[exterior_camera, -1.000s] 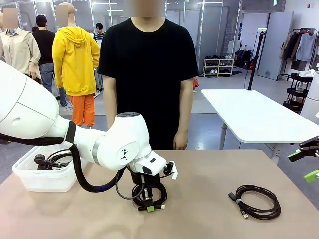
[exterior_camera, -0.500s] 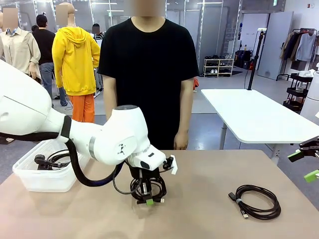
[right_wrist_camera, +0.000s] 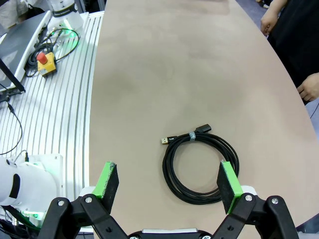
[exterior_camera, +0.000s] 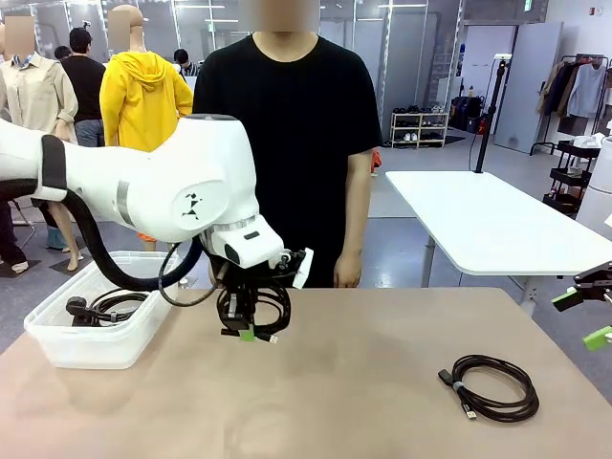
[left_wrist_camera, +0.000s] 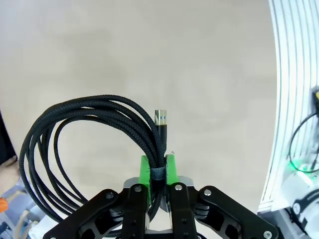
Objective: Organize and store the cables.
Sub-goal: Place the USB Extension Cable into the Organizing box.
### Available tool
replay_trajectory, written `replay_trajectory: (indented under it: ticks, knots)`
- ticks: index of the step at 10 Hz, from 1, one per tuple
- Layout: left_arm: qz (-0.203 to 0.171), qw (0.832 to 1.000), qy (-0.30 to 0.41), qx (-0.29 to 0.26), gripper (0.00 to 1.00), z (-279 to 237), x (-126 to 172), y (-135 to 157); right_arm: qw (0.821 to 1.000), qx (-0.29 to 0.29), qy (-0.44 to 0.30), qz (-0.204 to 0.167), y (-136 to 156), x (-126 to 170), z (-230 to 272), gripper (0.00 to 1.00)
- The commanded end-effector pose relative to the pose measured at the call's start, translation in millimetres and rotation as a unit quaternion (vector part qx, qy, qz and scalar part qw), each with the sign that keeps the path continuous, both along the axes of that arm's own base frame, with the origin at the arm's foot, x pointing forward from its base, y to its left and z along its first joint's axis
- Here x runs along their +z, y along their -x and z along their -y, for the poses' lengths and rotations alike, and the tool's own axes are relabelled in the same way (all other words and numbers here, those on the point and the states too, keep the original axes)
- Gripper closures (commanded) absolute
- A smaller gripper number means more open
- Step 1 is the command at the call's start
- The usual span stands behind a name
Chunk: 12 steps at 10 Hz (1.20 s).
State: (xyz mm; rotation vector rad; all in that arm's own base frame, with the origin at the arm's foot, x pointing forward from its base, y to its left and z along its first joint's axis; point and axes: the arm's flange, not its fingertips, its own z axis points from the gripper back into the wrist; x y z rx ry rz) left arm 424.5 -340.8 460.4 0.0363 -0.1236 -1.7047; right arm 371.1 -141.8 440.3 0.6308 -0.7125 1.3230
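Observation:
My left gripper point(exterior_camera: 248, 334) hangs above the table's left-middle, shut on a coiled black cable point(exterior_camera: 253, 308) that is lifted clear of the surface. In the left wrist view the green pads point(left_wrist_camera: 145, 171) pinch that cable point(left_wrist_camera: 89, 130) at its tie, with a metal plug end standing up beside it. A second coiled cable point(exterior_camera: 494, 386) lies flat on the table at the right, also visible as a coil point(right_wrist_camera: 200, 167) in the right wrist view. My right gripper point(right_wrist_camera: 169, 182) hovers off to the side of it, open, fingers point(exterior_camera: 585, 316) at the right edge. Another coil point(exterior_camera: 103, 306) lies in the bin.
A clear plastic bin point(exterior_camera: 93, 339) stands at the table's left edge. A person in a black shirt point(exterior_camera: 287, 124) stands at the far side, hands down. A white table point(exterior_camera: 497, 229) stands behind on the right.
My left arm has risen and swung left toward the bin, lifting the gripped cable off the table. The right gripper and the right-hand cable have not moved.

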Motion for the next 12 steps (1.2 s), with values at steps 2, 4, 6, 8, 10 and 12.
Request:
replay_trajectory:
  ticks: [2, 4, 6, 8, 10, 12]
  knots:
    - [0.000, 1.000, 0.000, 0.000, 0.95, 0.0, 0.0, 0.0, 1.000, -0.007, -0.002, -0.003, -0.3, 2.8, -2.3, 0.00]
    - [0.000, 1.000, 0.000, 0.000, 0.95, 0.0, 0.0, 0.0, 1.000, -0.007, -0.002, -0.003, -0.3, 2.8, -2.3, 0.00]
    - [-0.002, 1.000, 0.001, -0.009, 0.86, 1.9, -4.4, -4.7, 1.000, -0.007, -0.002, -0.003, -0.3, 2.8, -2.3, 0.00]
    - [0.007, 0.999, 0.011, -0.044, 0.86, -53.2, 22.3, -8.1, 1.000, -0.007, -0.002, -0.003, -0.3, 2.8, -2.3, 0.00]
    - [0.027, 0.997, -0.003, -0.076, 0.86, -113.3, 35.5, -10.8, 1.000, -0.007, -0.002, -0.003, -0.3, 2.8, -2.3, 0.00]
    - [0.037, 0.998, 0.013, -0.050, 0.86, -192.4, 46.6, -28.7, 1.000, -0.007, -0.002, -0.003, -0.3, 2.8, -2.3, 0.00]
